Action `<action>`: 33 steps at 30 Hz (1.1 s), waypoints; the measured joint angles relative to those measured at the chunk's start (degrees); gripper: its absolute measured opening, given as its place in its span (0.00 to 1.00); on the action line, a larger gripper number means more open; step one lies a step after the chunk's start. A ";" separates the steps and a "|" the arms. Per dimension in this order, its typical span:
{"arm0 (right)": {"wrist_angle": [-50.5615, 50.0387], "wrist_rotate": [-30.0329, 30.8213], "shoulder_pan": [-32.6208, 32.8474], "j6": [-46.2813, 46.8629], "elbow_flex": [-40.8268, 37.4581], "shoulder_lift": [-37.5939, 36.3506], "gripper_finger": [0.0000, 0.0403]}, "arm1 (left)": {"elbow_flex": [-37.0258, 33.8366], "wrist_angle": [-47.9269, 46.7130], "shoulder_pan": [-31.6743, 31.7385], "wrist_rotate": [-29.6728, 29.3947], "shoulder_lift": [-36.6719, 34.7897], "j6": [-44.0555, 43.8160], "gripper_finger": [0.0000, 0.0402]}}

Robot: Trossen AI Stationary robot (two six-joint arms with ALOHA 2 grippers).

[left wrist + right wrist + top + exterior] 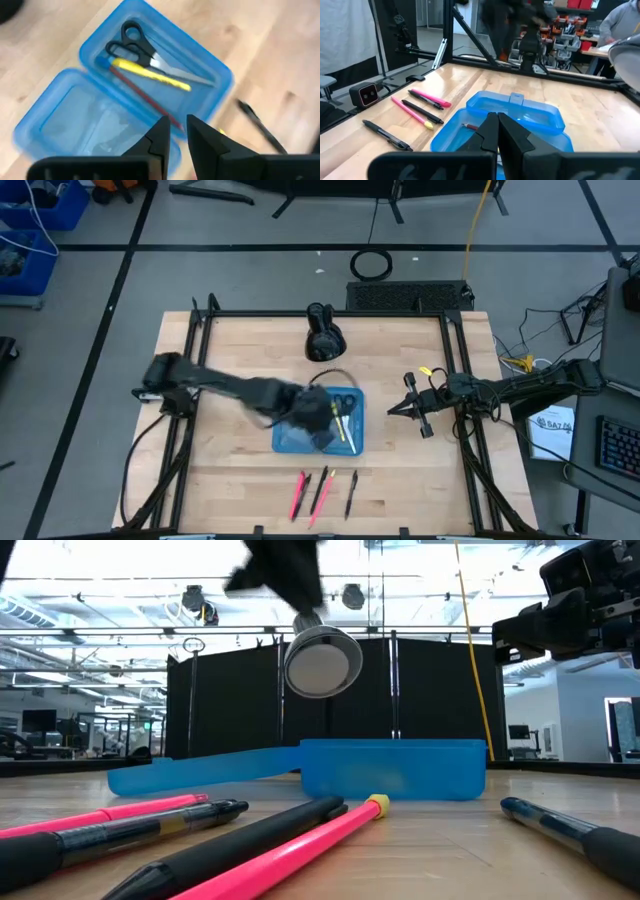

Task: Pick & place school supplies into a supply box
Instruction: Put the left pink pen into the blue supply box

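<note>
The light-blue supply box (300,442) lies open at the table's middle. In the left wrist view one half (200,60) holds black-handled scissors (132,45), a yellow pen (150,73) and a thin red pencil (145,97); the other half (75,120) holds nothing. Several pens and pencils (322,492), pink and black, lie on the table near its front edge. My left gripper (178,135) hangs above the box, pointing steeply down, slightly open with nothing between its fingers. My right gripper (393,411) waits shut to the right of the box, clear of it.
A black dome-shaped object (323,335) stands toward the table's far edge behind the box. Dark-blue bins (30,230) sit on the floor beyond the far left corner. Bare wood lies to the left of the box and around the loose pens.
</note>
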 joint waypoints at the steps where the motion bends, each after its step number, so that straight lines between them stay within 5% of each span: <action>1: 0.04 0.00 0.00 -0.45 0.00 0.00 0.00 | 0.00 -1.05 -2.02 -1.48 -1.58 -1.28 0.17; 15: 1.99 0.33 -0.02 -4.67 0.00 0.02 0.00 | -3.66 -2.01 -24.83 -23.68 -2.09 -21.55 0.18; 21: 5.25 0.23 -0.02 -6.68 -0.01 0.02 0.00 | -11.59 6.65 -30.14 -24.42 3.05 -34.46 0.21; 25: 9.27 0.15 0.00 -5.18 0.00 0.00 0.00 | -15.19 16.79 -30.37 -23.36 7.97 -34.20 0.27; 33: 6.03 0.09 -0.02 -2.06 -0.01 0.02 0.00 | -14.36 17.34 -24.89 -16.80 11.83 -32.11 0.42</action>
